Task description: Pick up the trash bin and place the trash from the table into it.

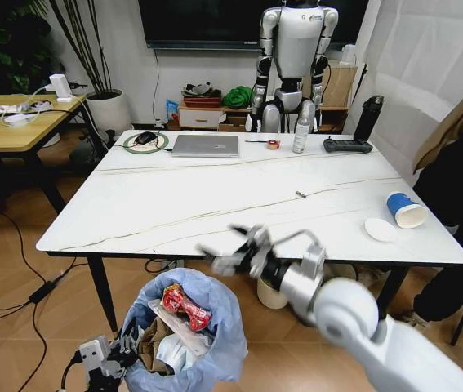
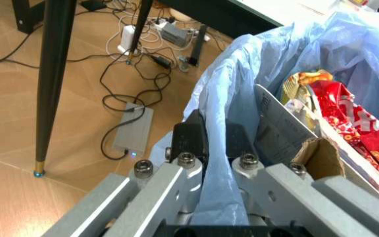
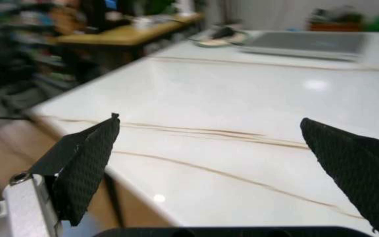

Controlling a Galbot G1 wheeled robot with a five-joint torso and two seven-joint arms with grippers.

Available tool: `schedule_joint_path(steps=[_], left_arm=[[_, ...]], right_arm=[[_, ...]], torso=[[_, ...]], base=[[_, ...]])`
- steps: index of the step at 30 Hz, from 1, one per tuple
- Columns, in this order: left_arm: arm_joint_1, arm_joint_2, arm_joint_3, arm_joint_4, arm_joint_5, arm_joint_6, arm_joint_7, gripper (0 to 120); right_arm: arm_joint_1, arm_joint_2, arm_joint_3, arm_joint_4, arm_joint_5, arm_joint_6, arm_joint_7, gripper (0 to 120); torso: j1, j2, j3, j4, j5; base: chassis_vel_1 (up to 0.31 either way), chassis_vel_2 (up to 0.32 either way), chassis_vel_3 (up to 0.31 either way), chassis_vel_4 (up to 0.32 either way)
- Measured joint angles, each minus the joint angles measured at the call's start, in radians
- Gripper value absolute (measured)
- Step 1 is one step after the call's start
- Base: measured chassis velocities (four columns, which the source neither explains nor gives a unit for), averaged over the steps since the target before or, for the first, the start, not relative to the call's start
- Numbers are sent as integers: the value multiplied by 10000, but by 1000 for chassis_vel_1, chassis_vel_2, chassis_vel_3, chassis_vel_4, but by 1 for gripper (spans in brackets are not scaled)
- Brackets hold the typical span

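Two bits, blue cup and lid, lie at right on the table, far from the empty, spread right gripper; left gripper pinches only bag (slippery) of the bin, bottom left, which could drop.

A silver laptop lies closed at the far edge, with a round green-rimmed pad carrying a black mouse beside it. Further right sit a tape roll, a clear bottle and a black remote. A humanoid robot figure stands behind.
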Motion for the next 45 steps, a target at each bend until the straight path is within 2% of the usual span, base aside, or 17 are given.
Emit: schedule_joint_path(steps=[3,7,8,14,16,22,39,42,45], left_arm=[[24,12,-52,-49,-19,-8,4,0],[48,-24,-77,-104,-23,-29,28,0],[48,-24,-77,-104,-23,-29,28,0],[51,-99,-85,-166,-3,-46,44,0],[49,-104,-87,-173,-1,-46,44,0],[78,-163,-163,-243,7,-46,44,0],[93,-237,-174,-275,8,-48,44,0],[93,-238,-168,-275,8,-51,44,0],[95,-247,-150,-275,12,-56,46,0]], right_arm=[[633,247,596,-1183,-1,-484,85,100],[1672,241,1177,-3120,-14,-516,-589,100],[1672,241,1177,-3120,-14,-516,-589,100],[2534,14,1272,-5331,42,-6,-1726,100],[2599,6,1243,-5537,-39,74,-1861,100],[3203,163,851,-7266,-902,767,-2740,100],[3680,615,508,-8628,-1411,1012,-2742,99],[3710,636,508,-8700,-1412,1001,-2705,90],[3713,628,509,-8712,-1409,996,-2673,75]], torso=[[0,0,0,1,1],[1,0,1,2,0],[1,0,1,2,0],[1,-1,1,-1,2],[1,-1,1,0,0],[1,-1,1,1,-1],[0,-1,0,0,-1],[-1,0,-1,-1,-4],[-1,1,-1,-1,-3]], base=[[0,0,0,0],[0,0,0,0],[0,0,0,0],[0,0,0,0],[0,0,0,0],[0,0,0,0],[0,0,0,0],[0,0,0,0],[0,0,0,0]])
